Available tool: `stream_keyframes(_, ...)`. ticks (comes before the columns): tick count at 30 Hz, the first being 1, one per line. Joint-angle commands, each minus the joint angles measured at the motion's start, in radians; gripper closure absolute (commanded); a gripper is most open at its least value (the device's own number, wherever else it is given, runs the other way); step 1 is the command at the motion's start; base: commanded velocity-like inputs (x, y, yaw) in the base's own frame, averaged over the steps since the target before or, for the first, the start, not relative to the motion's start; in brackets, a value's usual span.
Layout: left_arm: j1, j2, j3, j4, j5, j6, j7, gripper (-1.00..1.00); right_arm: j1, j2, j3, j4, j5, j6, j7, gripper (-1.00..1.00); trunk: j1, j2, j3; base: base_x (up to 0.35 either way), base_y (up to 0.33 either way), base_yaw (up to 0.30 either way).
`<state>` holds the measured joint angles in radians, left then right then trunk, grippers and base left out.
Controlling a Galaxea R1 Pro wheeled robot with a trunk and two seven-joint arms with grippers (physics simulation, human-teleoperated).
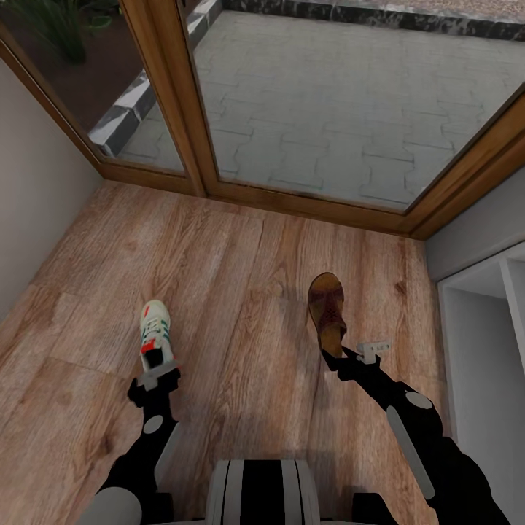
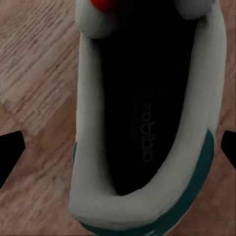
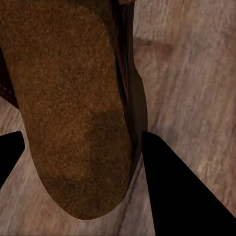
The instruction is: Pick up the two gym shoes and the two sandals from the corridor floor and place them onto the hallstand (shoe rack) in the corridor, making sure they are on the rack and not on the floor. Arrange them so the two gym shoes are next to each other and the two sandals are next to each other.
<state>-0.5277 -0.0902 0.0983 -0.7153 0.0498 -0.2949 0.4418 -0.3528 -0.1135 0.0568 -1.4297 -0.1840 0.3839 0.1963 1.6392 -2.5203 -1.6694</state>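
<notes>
One gym shoe [image 1: 154,332], white with green stripes and a red tongue, lies on the corridor floor [image 1: 219,277] left of centre. My left gripper [image 1: 156,376] hovers at its heel. In the left wrist view the gym shoe [image 2: 147,123] lies between the wide-apart fingers of the left gripper [image 2: 118,145], untouched, so the gripper is open. One reddish-brown sandal [image 1: 327,310] sits right of centre with my right gripper [image 1: 341,355] at its heel. Up close, the right gripper [image 3: 83,135] presses both fingers against the sides of the tan heel of the sandal [image 3: 69,98]. The hallstand [image 1: 477,277] stands at the right edge.
Glass doors in a wooden frame [image 1: 292,200] close off the corridor ahead, with grey paving stones beyond. A pale wall [image 1: 36,189] runs along the left. Open wood floor lies between the two shoes and in front of them.
</notes>
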Motion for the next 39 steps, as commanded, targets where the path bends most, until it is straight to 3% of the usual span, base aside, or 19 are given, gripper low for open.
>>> stream_keyframes(1, 0.0, 0.0, 0.013, 0.001, 0.0, -0.001, -0.001, -1.0, 0.0, 0.0, 0.0, 0.0, -0.003, 0.001, 0.0, 1.0, 0.0, 0.0, 0.0, 0.0, 0.0, 0.0)
stream_keyframes(4, -0.001, 0.0, 0.025, 0.001, 0.0, -0.002, -0.001, -1.0, 0.0, 0.0, 0.0, 0.0, -0.003, 0.0, 0.0, 1.0, 0.0, 0.0, 0.0, 0.0, 0.0, 0.0)
stream_keyframes(5, -0.001, 0.0, 0.028, 0.002, -0.001, -0.002, -0.001, 1.0, 0.0, 0.0, 0.0, 0.0, -0.003, 0.0, 0.0, 1.0, 0.0, 0.0, 0.0, 0.0, 0.0, 0.0)
stream_keyframes(39, -0.002, -0.001, 0.037, 0.001, -0.001, -0.003, -0.002, 1.0, 0.0, 0.0, 0.0, 0.0, -0.003, 0.001, 0.0, 1.0, 0.0, 0.0, 0.0, 0.0, 0.0, 0.0)
